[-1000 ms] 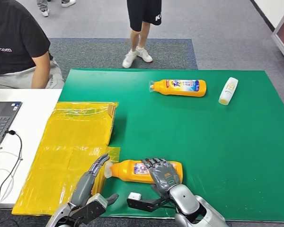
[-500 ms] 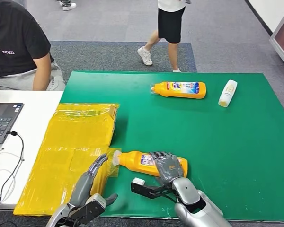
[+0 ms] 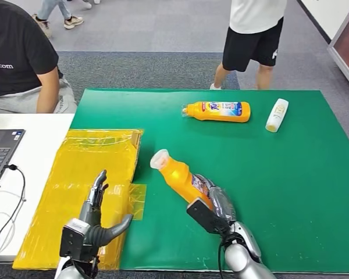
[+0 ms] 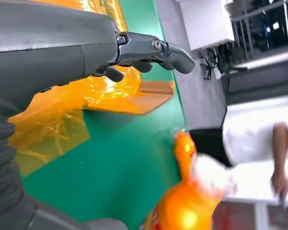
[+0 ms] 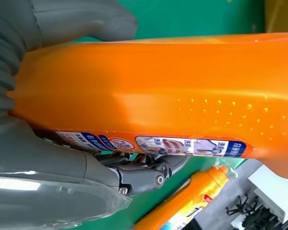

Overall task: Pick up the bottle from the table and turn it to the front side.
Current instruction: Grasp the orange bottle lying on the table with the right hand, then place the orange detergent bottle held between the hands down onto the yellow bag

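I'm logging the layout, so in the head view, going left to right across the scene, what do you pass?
Laptop → left hand over the yellow bag → held orange bottle in the right hand → white bottle.

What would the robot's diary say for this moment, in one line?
right hand: holds orange bottle, lifted, cap tilted up | left hand: open over yellow bag | second orange bottle: lying on green mat

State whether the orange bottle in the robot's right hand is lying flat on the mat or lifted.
Lifted and tilted: the right hand grips the orange bottle by its body, cap end raised above the green mat.
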You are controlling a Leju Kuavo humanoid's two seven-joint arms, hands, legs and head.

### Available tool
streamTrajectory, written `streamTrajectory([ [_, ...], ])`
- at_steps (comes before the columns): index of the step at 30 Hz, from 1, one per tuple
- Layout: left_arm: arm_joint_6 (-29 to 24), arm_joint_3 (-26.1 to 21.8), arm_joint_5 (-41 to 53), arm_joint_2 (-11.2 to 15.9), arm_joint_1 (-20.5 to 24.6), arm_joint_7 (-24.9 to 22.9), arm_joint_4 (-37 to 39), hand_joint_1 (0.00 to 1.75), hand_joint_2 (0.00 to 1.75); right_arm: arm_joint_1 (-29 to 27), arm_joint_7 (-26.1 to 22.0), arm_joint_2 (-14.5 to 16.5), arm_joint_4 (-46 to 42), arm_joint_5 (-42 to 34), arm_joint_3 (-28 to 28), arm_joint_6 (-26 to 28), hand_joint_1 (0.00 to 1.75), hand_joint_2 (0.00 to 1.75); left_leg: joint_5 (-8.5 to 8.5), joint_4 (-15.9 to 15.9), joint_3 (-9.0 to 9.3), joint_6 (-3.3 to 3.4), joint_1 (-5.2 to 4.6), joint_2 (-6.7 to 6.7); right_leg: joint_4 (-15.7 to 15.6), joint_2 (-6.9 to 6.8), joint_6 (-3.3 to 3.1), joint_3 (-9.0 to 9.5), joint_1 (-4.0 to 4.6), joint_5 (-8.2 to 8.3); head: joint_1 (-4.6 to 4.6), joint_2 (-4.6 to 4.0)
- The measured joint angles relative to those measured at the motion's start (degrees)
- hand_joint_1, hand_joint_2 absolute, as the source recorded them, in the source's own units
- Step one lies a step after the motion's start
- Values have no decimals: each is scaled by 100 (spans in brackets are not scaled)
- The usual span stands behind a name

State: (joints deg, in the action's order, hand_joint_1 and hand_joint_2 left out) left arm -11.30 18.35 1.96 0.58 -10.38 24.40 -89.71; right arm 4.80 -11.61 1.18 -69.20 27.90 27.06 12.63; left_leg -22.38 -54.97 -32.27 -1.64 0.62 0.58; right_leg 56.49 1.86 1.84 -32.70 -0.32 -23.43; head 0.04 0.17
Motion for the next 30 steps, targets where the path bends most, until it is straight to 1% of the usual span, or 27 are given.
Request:
streamTrajectory([
  [4,23,-112,-341,-166,17,34,-14,0,175,-91,-74,0,-103,-59,2,79,175,175,-6,0,-10,2,0,0,0,0,1,5,0,-5,0,0],
  [9,125,-163,-663,-316,129,-27,-3,0,175,-183,-146,0,-220,182,110,211,175,175,-9,0,-28,5,0,1,0,-2,5,-4,-1,-11,-1,0],
  [18,473,-110,-583,-353,503,-262,111,0,175,-292,-322,-3,-408,285,334,353,175,175,-7,-1,-53,5,-1,1,2,-2,5,-25,-2,-9,0,0],
  [23,666,-3,-566,-362,654,-351,139,0,175,-326,-407,-4,-515,168,349,347,175,175,-7,-2,-72,6,-1,1,2,-2,6,-41,-3,-9,0,0],
  [29,911,129,-766,-387,736,-519,223,0,175,-388,-496,-4,-685,-62,385,268,175,175,-3,-3,-106,8,-1,3,4,-8,7,-70,-4,-8,-1,0],
  [30,941,152,-790,-389,745,-540,244,0,131,-395,-505,-4,-714,-91,399,262,175,175,-2,-3,-112,9,-1,3,4,-9,7,-76,-4,-8,0,0],
])
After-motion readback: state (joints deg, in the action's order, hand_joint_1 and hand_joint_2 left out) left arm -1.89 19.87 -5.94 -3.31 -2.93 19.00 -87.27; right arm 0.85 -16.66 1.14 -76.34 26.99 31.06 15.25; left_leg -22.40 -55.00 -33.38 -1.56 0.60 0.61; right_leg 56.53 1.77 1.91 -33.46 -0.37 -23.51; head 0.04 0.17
